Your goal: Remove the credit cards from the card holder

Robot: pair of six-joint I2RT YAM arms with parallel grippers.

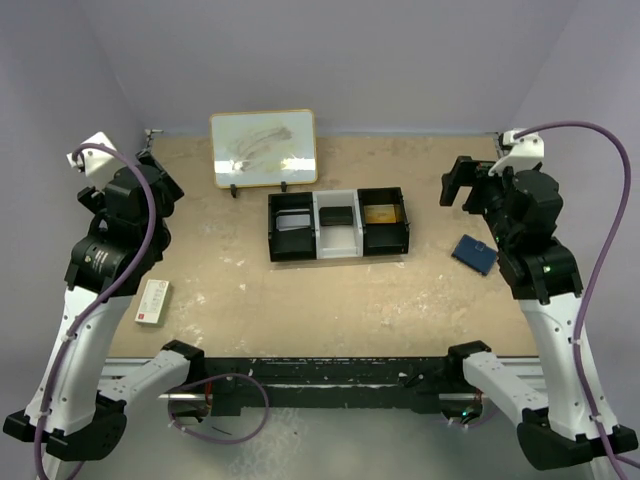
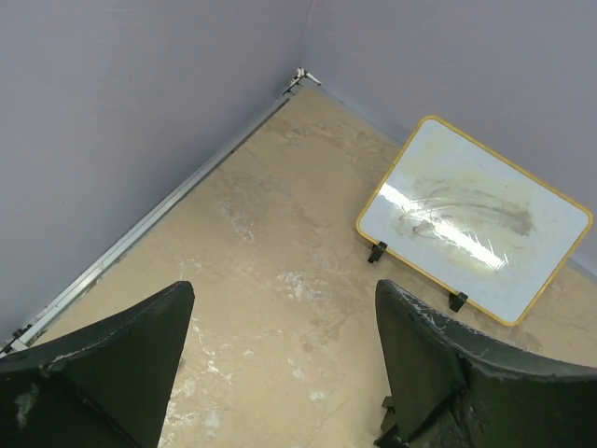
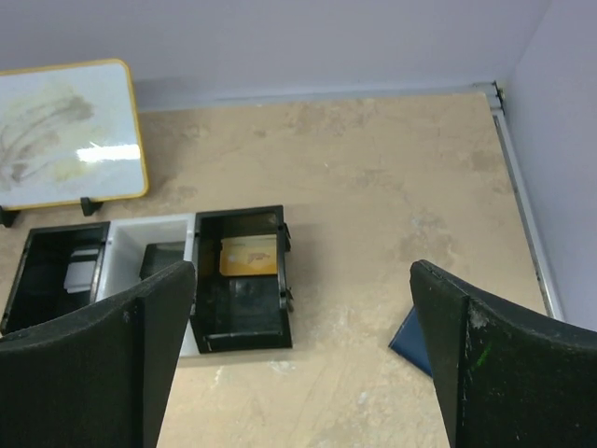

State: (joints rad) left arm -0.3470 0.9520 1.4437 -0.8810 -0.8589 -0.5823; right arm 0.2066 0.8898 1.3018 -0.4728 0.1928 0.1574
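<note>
The card holder (image 1: 474, 253) is a flat navy-blue wallet lying closed on the table at the right, and whatever it holds is hidden. In the right wrist view only its corner (image 3: 409, 341) shows beside the right finger. My right gripper (image 1: 458, 182) hangs open above the table, behind and left of the holder, its jaws (image 3: 303, 266) wide apart with nothing between them. A yellow card (image 1: 381, 213) (image 3: 249, 254) lies in the right compartment of the black tray (image 1: 290, 256). My left gripper (image 1: 158, 178) (image 2: 280, 289) is open and empty over the far left corner.
A small whiteboard (image 1: 263, 148) (image 2: 476, 219) stands propped behind the tray. A red-and-white box (image 1: 153, 300) lies at the near left. The tray's (image 3: 241, 336) left compartment holds a pale card and its white middle one a dark item. Purple walls close the table's left, back and right.
</note>
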